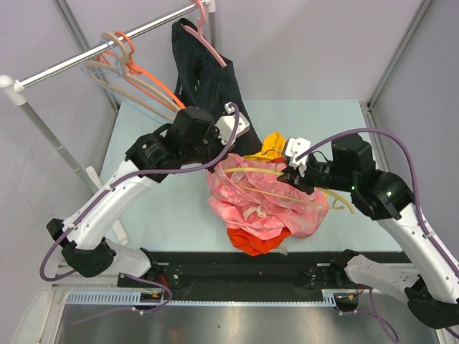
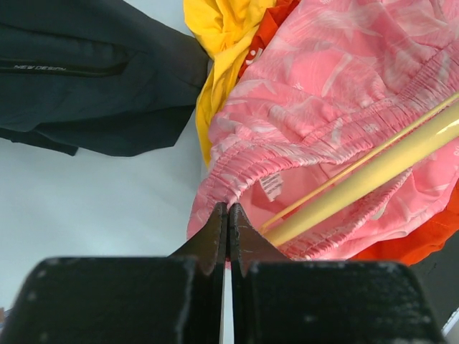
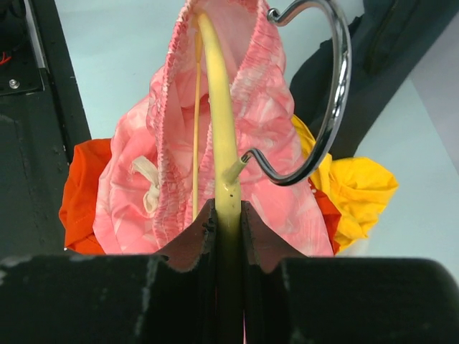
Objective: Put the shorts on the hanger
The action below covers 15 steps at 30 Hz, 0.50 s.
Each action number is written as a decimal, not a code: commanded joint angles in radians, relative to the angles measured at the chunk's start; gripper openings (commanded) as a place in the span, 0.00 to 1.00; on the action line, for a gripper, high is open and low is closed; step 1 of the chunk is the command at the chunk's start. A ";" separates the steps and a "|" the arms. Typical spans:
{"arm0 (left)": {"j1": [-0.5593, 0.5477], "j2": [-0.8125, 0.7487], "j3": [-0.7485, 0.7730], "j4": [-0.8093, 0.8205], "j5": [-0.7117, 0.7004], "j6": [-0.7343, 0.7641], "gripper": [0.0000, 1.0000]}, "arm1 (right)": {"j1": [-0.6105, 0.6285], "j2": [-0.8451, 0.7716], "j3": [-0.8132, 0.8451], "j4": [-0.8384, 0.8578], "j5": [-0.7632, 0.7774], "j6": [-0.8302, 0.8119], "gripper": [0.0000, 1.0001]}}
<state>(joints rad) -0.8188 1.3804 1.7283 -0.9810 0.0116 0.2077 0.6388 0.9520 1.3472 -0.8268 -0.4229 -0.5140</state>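
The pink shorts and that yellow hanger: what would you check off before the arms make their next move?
1. Right gripper has the hanger: ok, shut on its neck just below the metal hook.
2. Hanger inside the shorts: ok, one arm runs into the waistband opening.
3. Left gripper holds the waistband: cannot tell; it is shut with its tips at the fabric edge, but no pinch shows.
4. Hanger's other arm inside too: no, it sticks out past the right gripper.
5. Shorts free of other clothes: not ok; they lie on the orange-red garment and against the yellow garment.
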 commanded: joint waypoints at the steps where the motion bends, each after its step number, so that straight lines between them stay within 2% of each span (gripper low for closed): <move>1: -0.017 0.011 0.047 0.042 0.019 -0.031 0.00 | 0.041 0.021 -0.008 0.109 -0.036 -0.047 0.00; 7: -0.017 0.028 0.051 0.067 0.039 -0.039 0.00 | 0.070 0.024 -0.036 0.081 -0.077 -0.107 0.00; 13: -0.026 0.025 0.030 0.074 0.140 -0.024 0.00 | 0.071 0.028 -0.059 0.156 -0.083 -0.095 0.00; 15: -0.026 0.013 0.019 0.056 0.207 0.005 0.09 | 0.073 0.028 -0.066 0.178 -0.085 -0.089 0.00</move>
<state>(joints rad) -0.8375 1.4166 1.7317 -0.9619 0.0887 0.1925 0.7029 0.9867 1.2850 -0.7631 -0.4622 -0.6029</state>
